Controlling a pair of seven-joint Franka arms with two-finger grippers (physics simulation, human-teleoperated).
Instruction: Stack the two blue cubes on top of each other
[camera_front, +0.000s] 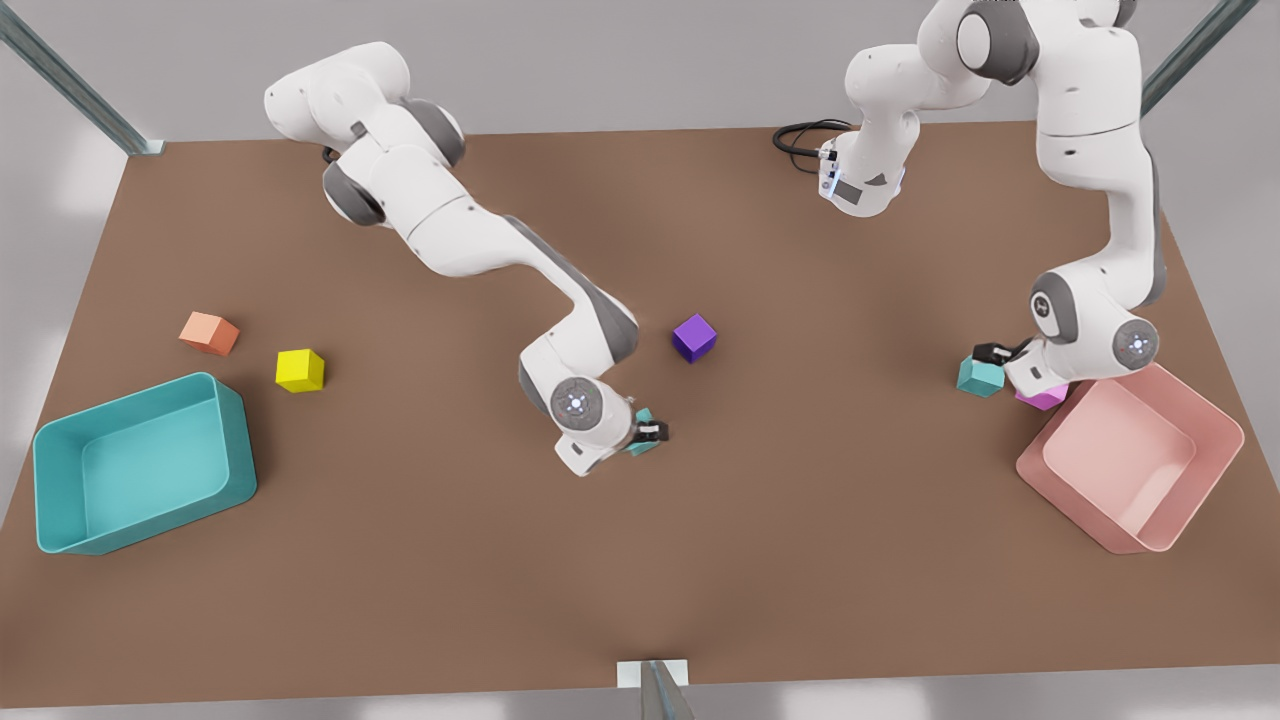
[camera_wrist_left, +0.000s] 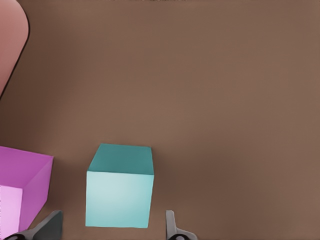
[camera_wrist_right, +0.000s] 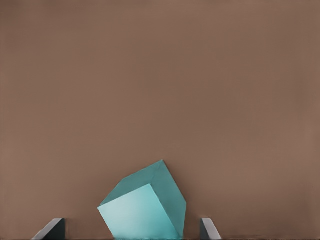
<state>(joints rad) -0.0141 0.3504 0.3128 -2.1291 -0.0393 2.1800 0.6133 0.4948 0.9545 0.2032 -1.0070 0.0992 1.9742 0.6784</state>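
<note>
One blue cube (camera_front: 980, 377) rests on the brown table at the front view's right, next to a magenta cube. My left gripper (camera_front: 992, 354) is low over it and open; in the left wrist view the blue cube (camera_wrist_left: 120, 187) lies between the fingertips (camera_wrist_left: 50, 224) with gaps on both sides. The other blue cube (camera_front: 641, 447) sits near the table's middle, mostly hidden under my right gripper (camera_front: 652, 432). In the right wrist view this blue cube (camera_wrist_right: 146, 207) is turned corner-on between the open fingertips (camera_wrist_right: 209, 229), untouched.
A magenta cube (camera_front: 1042, 398) touches the left arm's hand side, beside a pink bin (camera_front: 1130, 520). A purple cube (camera_front: 694, 337) lies behind the right gripper. A yellow cube (camera_front: 300, 370), an orange cube (camera_front: 209, 333) and a teal bin (camera_front: 125, 395) are at the front view's left.
</note>
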